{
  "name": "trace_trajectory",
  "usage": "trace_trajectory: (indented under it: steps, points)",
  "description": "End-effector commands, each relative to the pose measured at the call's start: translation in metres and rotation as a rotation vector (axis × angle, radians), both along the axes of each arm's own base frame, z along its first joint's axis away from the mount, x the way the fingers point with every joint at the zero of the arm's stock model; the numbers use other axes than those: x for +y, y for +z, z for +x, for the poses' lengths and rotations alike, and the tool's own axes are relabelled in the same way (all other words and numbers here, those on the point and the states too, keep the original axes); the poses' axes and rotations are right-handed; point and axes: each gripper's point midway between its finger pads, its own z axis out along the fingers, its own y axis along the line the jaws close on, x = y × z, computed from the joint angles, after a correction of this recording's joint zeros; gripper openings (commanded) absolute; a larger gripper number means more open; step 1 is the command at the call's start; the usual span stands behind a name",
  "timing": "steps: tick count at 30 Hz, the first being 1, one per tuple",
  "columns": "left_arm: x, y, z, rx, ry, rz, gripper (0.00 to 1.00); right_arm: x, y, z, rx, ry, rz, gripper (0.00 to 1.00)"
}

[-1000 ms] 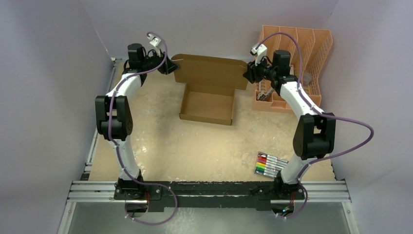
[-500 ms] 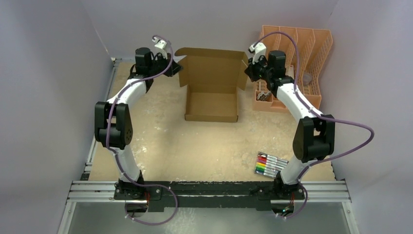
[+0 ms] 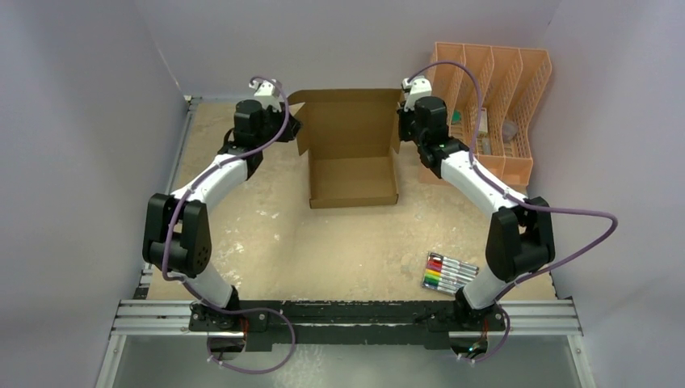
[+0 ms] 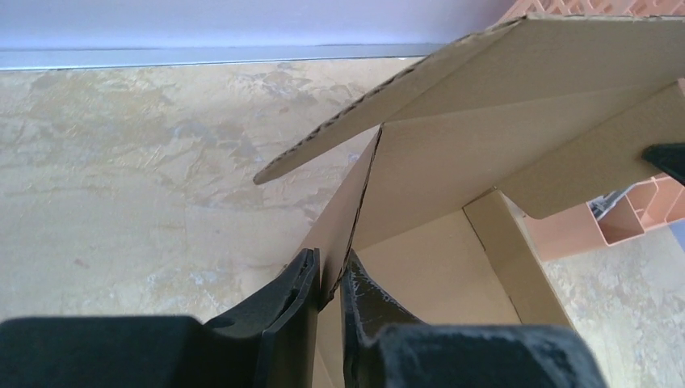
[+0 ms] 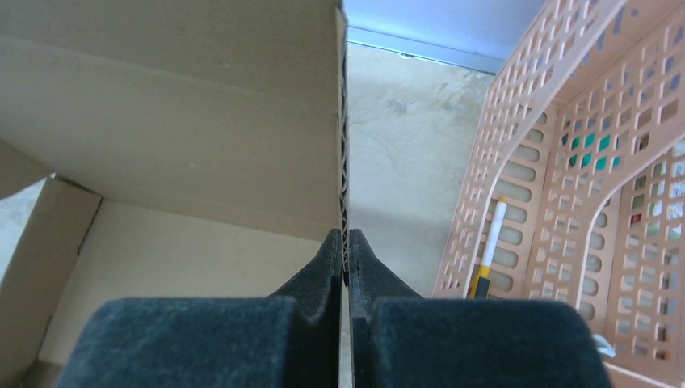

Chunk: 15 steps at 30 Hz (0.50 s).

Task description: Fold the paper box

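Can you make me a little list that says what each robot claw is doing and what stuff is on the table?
Box: paper box, open on the table, lid raised at the far side
Left claw: left claw part open around the lid's left flap
Right claw: right claw shut on the lid's right flap
Right of box: peach organizer with slotted walls
Near right arm's base: markers lying side by side
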Motion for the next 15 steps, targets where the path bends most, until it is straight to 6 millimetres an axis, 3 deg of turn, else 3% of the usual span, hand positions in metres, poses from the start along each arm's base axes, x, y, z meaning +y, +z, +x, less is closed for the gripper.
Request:
trace_trajectory:
  steps: [1,9,15]
  points:
    - [0.004,0.030,-0.001,-0.056,0.096,-0.113,0.14,-0.007,0.034,0.007,-0.055,-0.175,0.113,0.00]
    - [-0.011,0.034,-0.007,0.000,0.199,-0.283,0.16,0.026,0.039,0.005,-0.028,-0.209,0.182,0.00]
    - [-0.028,0.026,-0.015,0.013,0.286,-0.261,0.19,0.044,0.021,-0.010,-0.054,-0.199,0.139,0.00]
